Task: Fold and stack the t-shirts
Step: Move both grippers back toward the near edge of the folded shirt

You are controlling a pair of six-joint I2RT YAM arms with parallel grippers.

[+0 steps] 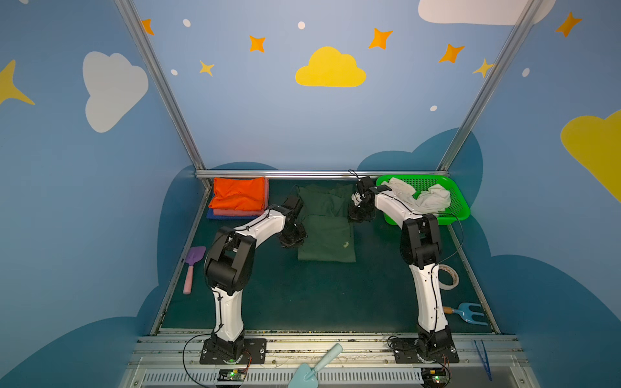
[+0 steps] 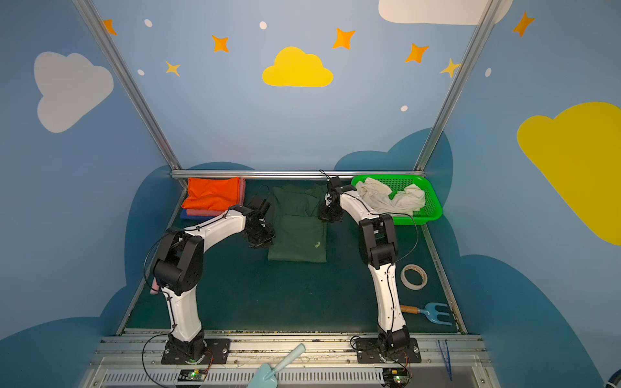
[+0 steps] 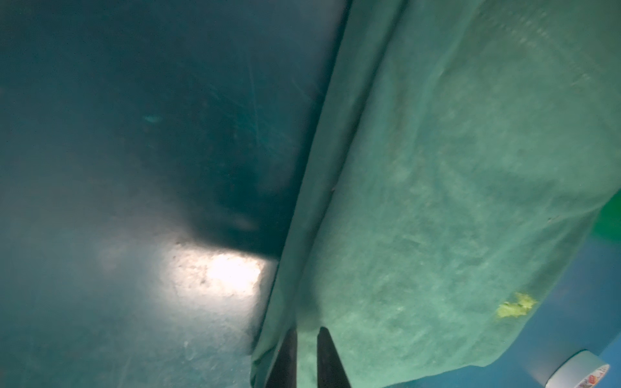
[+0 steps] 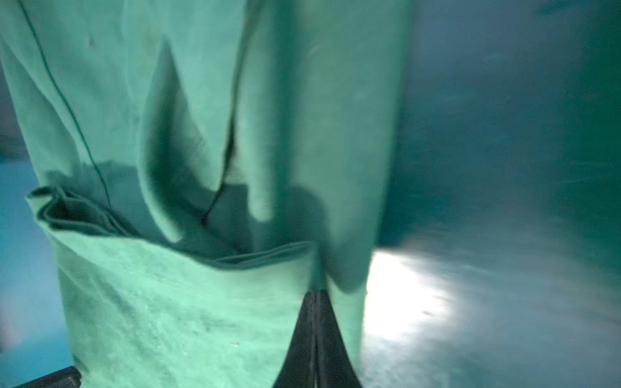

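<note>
**Work surface.** The dark table mat point(image 1: 302, 295) extends under both grippers.

**Dark green t-shirt** point(image 1: 327, 231). It lies on the mat between the two grippers, part folded. Its near half is a flat rectangle and its far half is creased and overlapped.

**Green mesh basket** point(image 1: 460, 201). It stands just beside the right gripper on that gripper's outer side, and the crumpled white t-shirt point(image 1: 423, 198) is inside it.

**Stack.** The orange t-shirt point(image 1: 238, 193) lies on the pink t-shirt point(image 1: 235, 212), which lies on the blue t-shirt point(image 1: 215, 216). The stack is beyond the left gripper, on its outer side.

**Right gripper** point(image 4: 316, 292). It is at the shirt's right edge, level with the fold line. The fingers are pressed together, and green cloth gathers into their tips.

**Left gripper** point(image 3: 307, 331). It is at the shirt's left edge. The fingers stand a narrow gap apart with shirt cloth showing between them. I cannot tell whether that cloth is nipped.

**Tape roll** point(image 1: 448, 277). It lies well behind the right gripper, beside that arm.
</note>
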